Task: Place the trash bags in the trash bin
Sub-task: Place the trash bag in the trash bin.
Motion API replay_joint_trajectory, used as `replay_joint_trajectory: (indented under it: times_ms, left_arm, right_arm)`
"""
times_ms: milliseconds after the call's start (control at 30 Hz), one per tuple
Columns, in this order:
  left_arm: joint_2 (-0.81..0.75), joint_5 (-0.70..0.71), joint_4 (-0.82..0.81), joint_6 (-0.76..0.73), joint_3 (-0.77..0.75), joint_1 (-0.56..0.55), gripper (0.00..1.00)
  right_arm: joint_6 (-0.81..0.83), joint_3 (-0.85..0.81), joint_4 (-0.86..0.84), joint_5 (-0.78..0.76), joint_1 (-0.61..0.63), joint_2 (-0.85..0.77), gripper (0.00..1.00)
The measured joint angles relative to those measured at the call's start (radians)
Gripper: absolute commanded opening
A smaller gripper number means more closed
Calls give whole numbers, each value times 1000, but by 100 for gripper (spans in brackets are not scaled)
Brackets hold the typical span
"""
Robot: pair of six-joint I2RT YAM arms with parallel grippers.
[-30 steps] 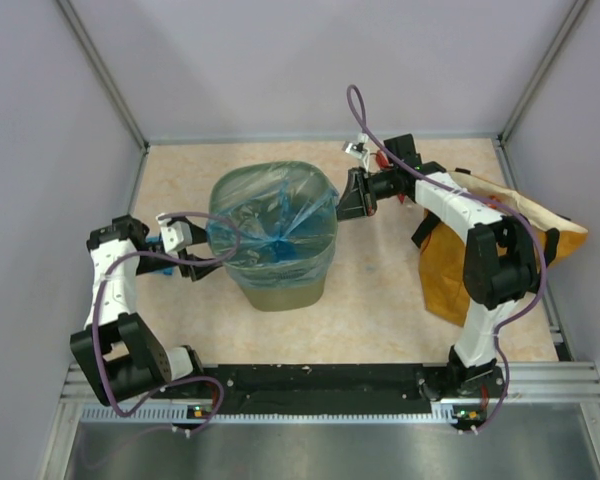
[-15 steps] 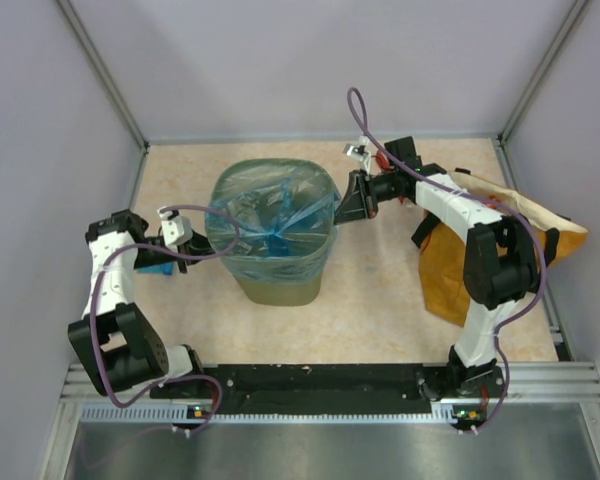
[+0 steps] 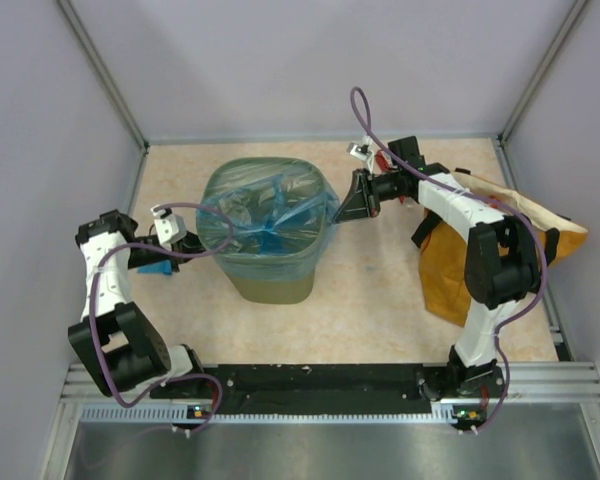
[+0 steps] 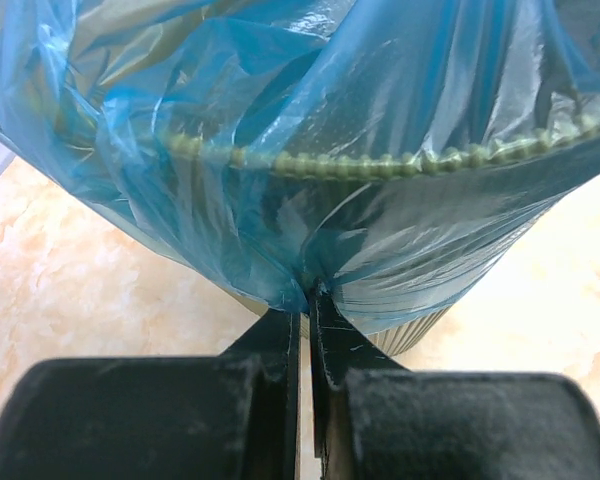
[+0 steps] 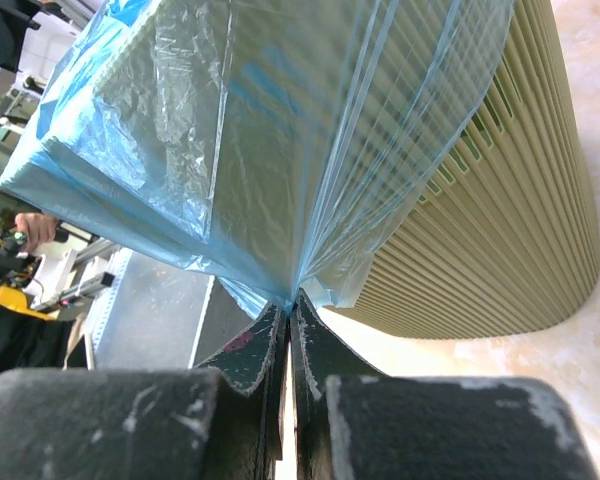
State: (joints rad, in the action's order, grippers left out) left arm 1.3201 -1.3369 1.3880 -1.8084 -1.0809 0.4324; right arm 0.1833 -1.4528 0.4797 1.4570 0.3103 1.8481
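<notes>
Now both grips are shut on film: my left pincer point(image 4: 308, 297) and right pincer point(image 5: 290, 303) each clamp opposite hems of the trash bag point(image 3: 265, 215), which is draped in the trash bin point(image 3: 272, 286) between them. The stretch axis runs left to right, with room on the desk point(image 3: 380, 300) either side and an orange sack point(image 3: 445, 270) beyond my right arm.

Quick headcount: one trash bin point(image 3: 270, 286) mid-table point(image 3: 380, 300), and one big crinkly blue trash bag point(image 3: 280, 205) over its rim. There's one small blue bit point(image 3: 157, 266) near the table's left edge, can't tell what it is. One mustard-orange sack point(image 3: 445, 275) sits by the right edge. Grippers, two: left gripper point(image 3: 202, 245) and right gripper point(image 3: 337, 217).
</notes>
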Motion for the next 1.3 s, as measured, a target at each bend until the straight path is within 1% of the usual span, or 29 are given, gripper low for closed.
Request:
replay_joint_trajectory:
  times_ms: [300,567,667,700,767,867,933,1000,1033,1067,1100,1133,1233,1300]
  left_arm:
    - [-4,2,4,-11,0,8,0]
    - [-20,28,10,-13,-5,37,0]
    - [-20,41,11,-13,-13,62,0]
    - [-20,44,11,-13,-16,69,2]
    - [-21,49,11,-13,-18,83,23]
    - [-22,46,6,-20,-21,91,50]
    - [-25,49,-2,-16,-32,98,65]
    - [-34,52,-5,-14,-36,104,78]
    - [-39,55,-6,-10,-40,108,87]
    - [-43,58,-5,-4,-42,112,92]
    - [-51,63,-5,6,-46,117,95]
    - [-56,68,-3,8,-49,121,99]
    - [-72,84,1,23,-60,130,99]
    - [-80,99,2,31,-76,132,99]
  right_arm:
    - [30,27,-4,-56,13,-1,0]
    - [47,33,-8,-107,28,-1,0]
    - [60,40,-11,-158,27,-1,0]
    - [61,46,-13,-175,27,-1,0]
    - [66,58,-16,-207,27,-1,0]
    - [68,71,-26,-232,27,-1,0]
    - [67,72,-27,-238,27,-1,0]
    - [61,72,-31,-236,27,-1,11]
    - [58,72,-31,-236,27,-1,18]
    - [53,72,-29,-236,27,-1,27]
    - [53,72,-30,-236,27,-1,39]
    - [53,72,-28,-237,27,-1,48]
    - [67,72,-18,-258,27,-13,69]
    - [76,72,-14,-271,27,-31,74]
